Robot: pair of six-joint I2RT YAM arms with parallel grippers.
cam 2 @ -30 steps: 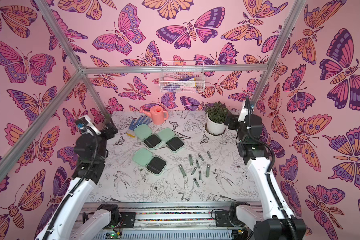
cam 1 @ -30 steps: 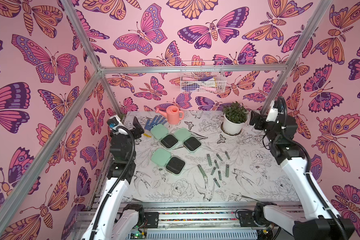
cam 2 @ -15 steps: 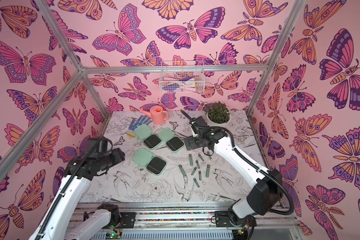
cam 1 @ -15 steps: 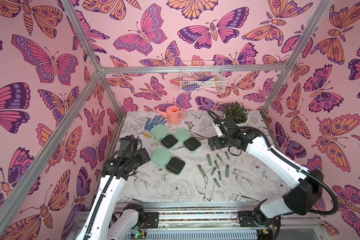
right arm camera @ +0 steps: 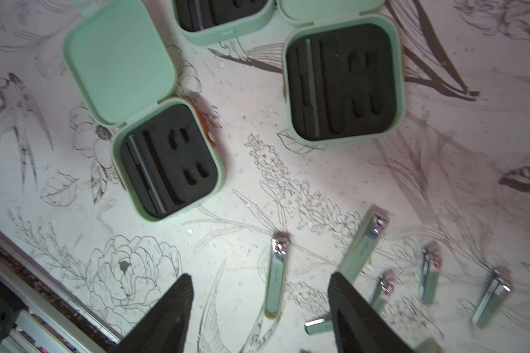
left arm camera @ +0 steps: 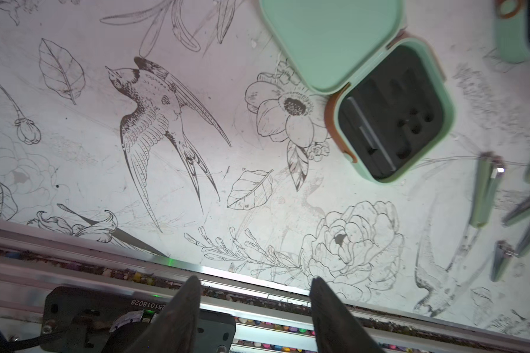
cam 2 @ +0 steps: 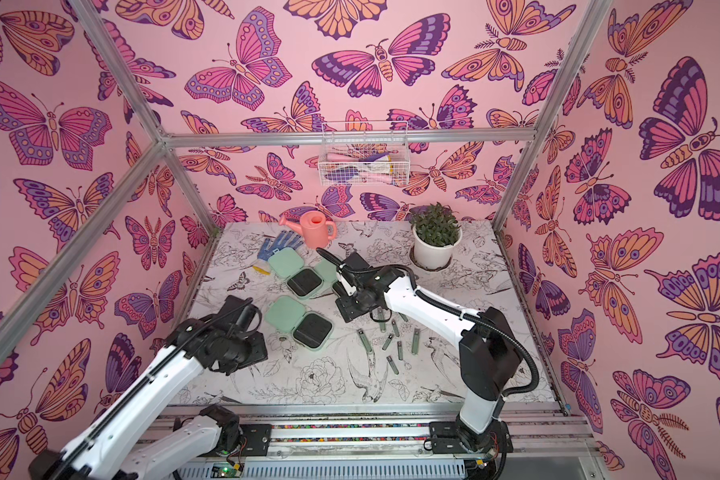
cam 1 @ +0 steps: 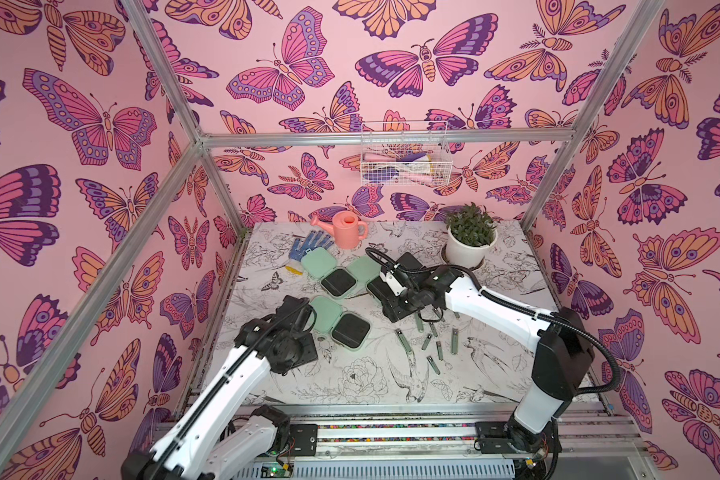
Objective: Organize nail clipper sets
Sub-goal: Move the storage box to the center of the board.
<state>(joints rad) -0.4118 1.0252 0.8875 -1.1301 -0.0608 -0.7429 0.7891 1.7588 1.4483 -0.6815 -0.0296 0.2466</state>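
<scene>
**Right gripper** (right arm camera: 260, 276): fingers set fairly wide apart, nothing between them. It hangs over the table (right arm camera: 288, 189), at the left end of the scattered clippers (cam 1: 433, 345).

**Governing relation:** the leftmost clipper (right arm camera: 276, 275) lies roughly under the gap between the fingers. Its long axis runs crosswise to the line joining them, so a closing would fall on its narrow width. Its chrome head points toward the cases. In both top views it runs near to far with a slight slant. No contact is visible, and the fingers are well above it.

**Neighbour:** a longer clipper (right arm camera: 363, 247) lies just to the right, and one end of it is hidden behind a finger in the wrist view. Judgement: a straight descent could catch it, so a small shift left would be prudent.

**Destination:** the near case (cam 1: 341, 328) lies open with its lid flat, and its black tray shows unfilled slots. It sits left of the leftmost clipper and slightly farther back. Two more open cases (cam 1: 319, 262) lie beyond it.

**Left gripper** (left arm camera: 255, 278): fingers moderately apart, empty. It hangs above bare table left of the near case, well apart from every clipper.

**Finding:** the right arm is clearly the nearer, so the pick falls to it.
</scene>
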